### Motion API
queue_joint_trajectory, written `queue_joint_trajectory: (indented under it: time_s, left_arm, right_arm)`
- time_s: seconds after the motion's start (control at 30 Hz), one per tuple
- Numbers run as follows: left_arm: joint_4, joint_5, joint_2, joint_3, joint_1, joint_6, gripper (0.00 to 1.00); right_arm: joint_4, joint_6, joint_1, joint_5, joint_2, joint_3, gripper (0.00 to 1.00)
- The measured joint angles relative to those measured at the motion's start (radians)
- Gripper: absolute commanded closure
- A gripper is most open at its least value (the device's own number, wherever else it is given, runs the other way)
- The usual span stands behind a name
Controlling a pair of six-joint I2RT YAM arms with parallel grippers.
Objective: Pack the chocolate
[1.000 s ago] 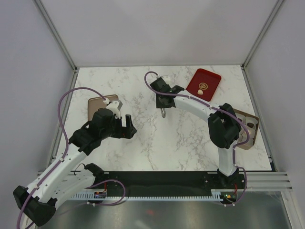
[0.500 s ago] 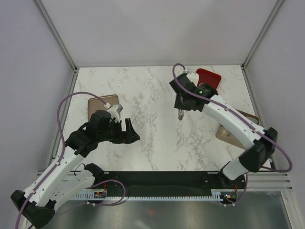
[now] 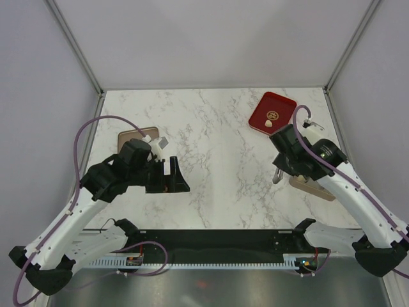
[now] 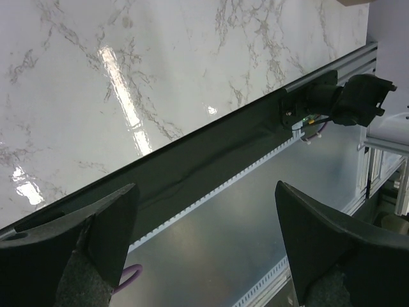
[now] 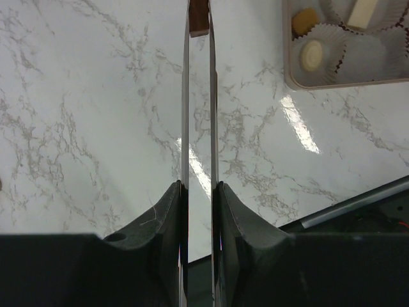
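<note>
My right gripper (image 5: 199, 188) is shut on metal tongs (image 5: 199, 109). A dark brown chocolate (image 5: 199, 19) is pinched between the tong tips, above the marble just left of the tan box (image 5: 291, 64). In that box's paper cups lie a cream chocolate (image 5: 313, 54), a golden one (image 5: 305, 20) and a pale bar (image 5: 362, 11). From above, the right gripper (image 3: 283, 165) hangs at the box's (image 3: 314, 188) left edge. One cream chocolate (image 3: 269, 125) lies on the red tray (image 3: 281, 105). My left gripper (image 3: 176, 176) (image 4: 204, 224) is open and empty over the table's near edge.
A tan lid (image 3: 130, 137) lies at the left, partly under my left arm. The black rail (image 4: 211, 160) and metal ledge run along the near edge. The right arm covers most of the box in the top view.
My right arm has swung from the table's back middle to the right, carrying the tongs over to the tan box. The left gripper has drifted slightly toward the near edge, still open.
</note>
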Motion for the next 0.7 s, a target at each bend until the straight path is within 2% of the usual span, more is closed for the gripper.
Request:
queue_joint_trajectory:
  time_s: [0.2,0.37,0.5,0.7]
  left_arm:
    - [-0.039,0.007,0.0,0.012,-0.015,-0.005,0.05]
    - [-0.055,0.008,-0.002,0.012,-0.028,-0.006,0.05]
    - [-0.058,0.008,-0.009,0.012,-0.032,-0.006,0.05]
    - [-0.063,0.006,-0.012,0.012,-0.039,-0.006,0.05]
  right_arm:
    - [-0.023,0.026,-0.094,-0.009,-0.116,-0.121,0.75]
    - [-0.033,0.041,-0.207,-0.023,-0.151,-0.225,0.75]
    - [-0.033,0.054,-0.275,-0.026,-0.175,-0.254,0.75]
    - [-0.028,0.084,-0.316,-0.044,-0.233,-0.289,0.74]
